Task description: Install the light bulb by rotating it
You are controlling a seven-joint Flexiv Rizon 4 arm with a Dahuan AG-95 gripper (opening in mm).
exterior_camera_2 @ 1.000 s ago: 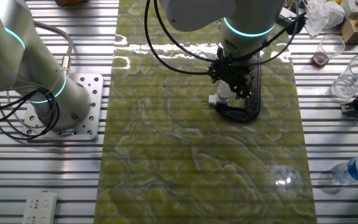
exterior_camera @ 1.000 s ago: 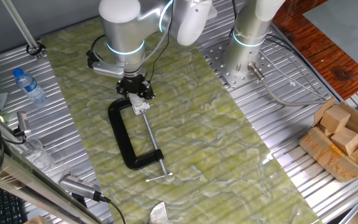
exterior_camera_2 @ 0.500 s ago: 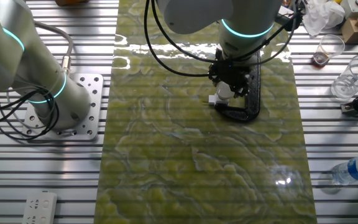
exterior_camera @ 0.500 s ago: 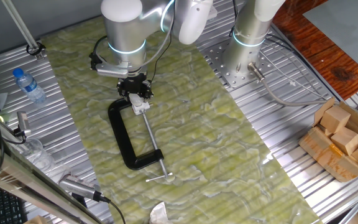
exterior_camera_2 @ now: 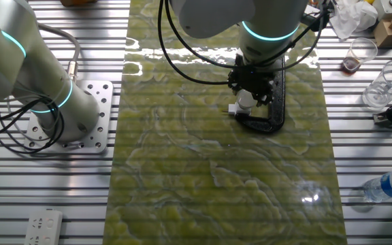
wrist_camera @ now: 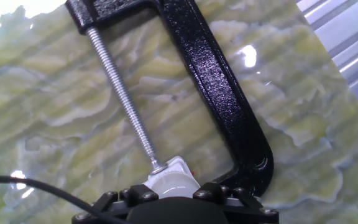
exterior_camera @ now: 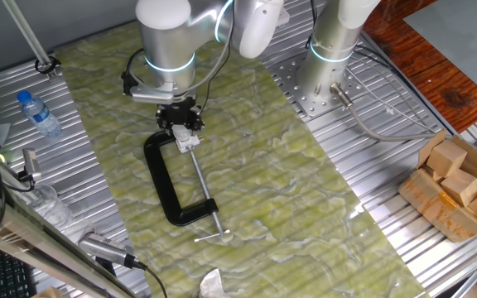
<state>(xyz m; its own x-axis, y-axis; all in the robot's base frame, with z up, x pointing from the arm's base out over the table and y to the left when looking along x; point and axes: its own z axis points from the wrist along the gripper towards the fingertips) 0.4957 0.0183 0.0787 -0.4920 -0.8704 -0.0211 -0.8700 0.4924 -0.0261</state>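
The light bulb (wrist_camera: 173,184) is a small white rounded piece sitting in a white base held between the jaws of the black C-clamp (wrist_camera: 216,81), at the tip of its steel screw (wrist_camera: 120,93). A little orange-red mark shows beside the base. My gripper (wrist_camera: 174,194) is straight above the bulb, with a finger on each side, shut on it. In one fixed view the gripper (exterior_camera: 180,122) covers most of the bulb (exterior_camera: 188,141) at the clamp's (exterior_camera: 160,182) far end. In the other fixed view the bulb (exterior_camera_2: 243,102) shows under the gripper (exterior_camera_2: 252,87).
The clamp lies flat on the green mat (exterior_camera: 288,190). A second arm's base (exterior_camera: 330,74) stands at the mat's edge. A water bottle (exterior_camera: 38,113), a box of wooden blocks (exterior_camera: 458,186), and plastic cups (exterior_camera_2: 359,54) sit off the mat.
The wrist has turned slightly about the bulb and the arm has shifted a little. The clamp and the bulb's place have not moved.
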